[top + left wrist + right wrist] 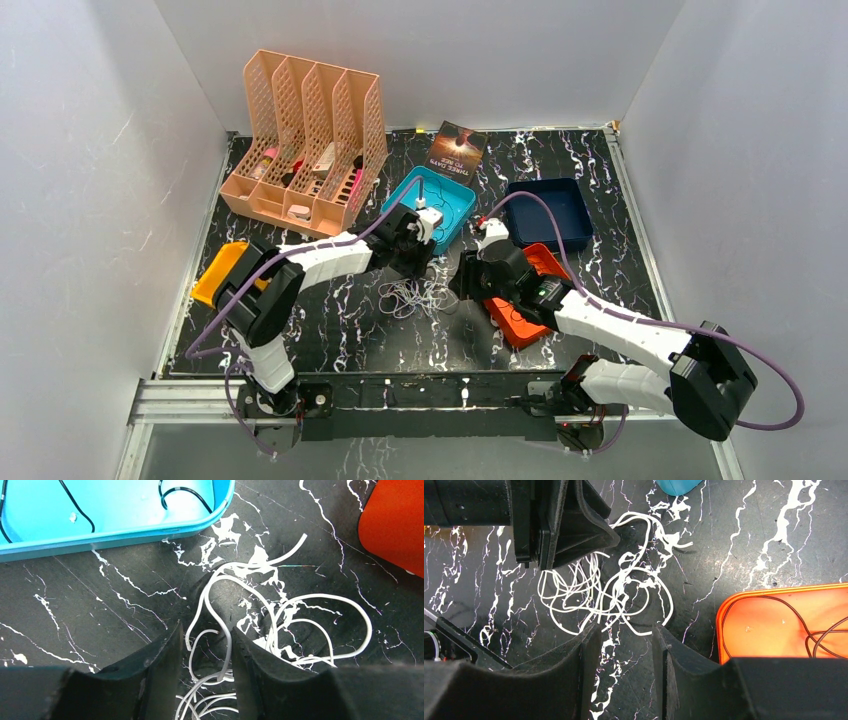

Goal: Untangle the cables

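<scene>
top external view: a peach plastic file organiser (pixel 305 130) stands at the back left of the black, white-veined marble table (pixel 330 340); a dark paperback book (pixel 458 150) lies at the back centre and a yellow plastic tray (pixel 213 272) at the left edge.
trays: a turquoise plastic tray (pixel 455 205) holding a thin black cable (pixel 190 491) sits just behind the tangle. a dark blue plastic tray (pixel 550 210) lies to its right. an orange plastic tray (pixel 774 625) with another thin black wire (pixel 794 609) sits just right of the tangle, partly under the right arm.
cables: the loose tangle of thin white cables (pixel 408 297) lies on bare table between the turquoise and orange trays, touching neither.
in the way: the two grippers crowd the tangle from opposite sides, close to each other.
left arm: reaches in from the left with the forearm low and the wrist tipped down over the tangle's far side.
left gripper (pixel 206 635): partly open; white strands run through the gap, not visibly pinched.
right arm: stretched leftward across the orange tray.
right gripper (pixel 626 630): partly open, holding nothing, at the tangle's right edge.
</scene>
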You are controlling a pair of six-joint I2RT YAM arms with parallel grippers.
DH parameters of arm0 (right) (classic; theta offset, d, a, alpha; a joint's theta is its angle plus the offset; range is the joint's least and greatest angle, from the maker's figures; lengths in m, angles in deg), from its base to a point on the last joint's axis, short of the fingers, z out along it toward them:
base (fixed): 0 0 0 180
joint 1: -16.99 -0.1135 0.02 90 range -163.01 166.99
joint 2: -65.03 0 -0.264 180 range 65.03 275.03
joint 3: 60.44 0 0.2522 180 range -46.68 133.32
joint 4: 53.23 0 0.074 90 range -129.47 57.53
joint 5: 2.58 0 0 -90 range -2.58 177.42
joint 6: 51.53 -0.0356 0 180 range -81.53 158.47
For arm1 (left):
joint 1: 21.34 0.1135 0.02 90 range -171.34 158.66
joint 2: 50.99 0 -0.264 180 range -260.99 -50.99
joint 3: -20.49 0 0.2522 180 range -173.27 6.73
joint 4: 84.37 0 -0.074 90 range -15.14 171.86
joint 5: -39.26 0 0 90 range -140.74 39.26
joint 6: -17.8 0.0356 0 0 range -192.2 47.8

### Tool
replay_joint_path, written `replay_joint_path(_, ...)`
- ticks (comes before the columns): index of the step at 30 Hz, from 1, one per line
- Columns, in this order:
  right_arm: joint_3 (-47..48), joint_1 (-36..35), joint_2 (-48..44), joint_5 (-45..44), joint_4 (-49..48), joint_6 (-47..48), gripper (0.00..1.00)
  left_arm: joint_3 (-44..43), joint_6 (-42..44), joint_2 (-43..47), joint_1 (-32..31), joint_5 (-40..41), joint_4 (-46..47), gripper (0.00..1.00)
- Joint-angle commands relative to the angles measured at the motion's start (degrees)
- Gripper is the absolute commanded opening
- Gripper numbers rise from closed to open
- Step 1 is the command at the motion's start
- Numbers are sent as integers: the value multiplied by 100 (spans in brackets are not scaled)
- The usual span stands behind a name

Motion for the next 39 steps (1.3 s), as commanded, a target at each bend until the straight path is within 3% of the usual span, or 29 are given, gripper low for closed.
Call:
replay_joint_path(1, 112, 19, -61, -16, -55, 35, 50, -172, 55, -44, 44, -172, 21, 36)
replay_joint_path(15, 145, 19, 42, 40, -36, 69, 50, -227, 61, 624, 45, 121, -139, 1)
replay_joint_path(23, 79, 19, -158, 142, -375, 85, 51, -19, -14, 1532, 45, 235, -192, 0)
replay_joint_path(31, -684, 19, -675, 680, -2473, 465, 57, 341, -381, 2404, 45, 132, -179, 0)
replay_joint_path(39, -1234, 19, -193, 1386, -5128, 957, 63, 521, -924, 3060, 46, 189, -129, 0)
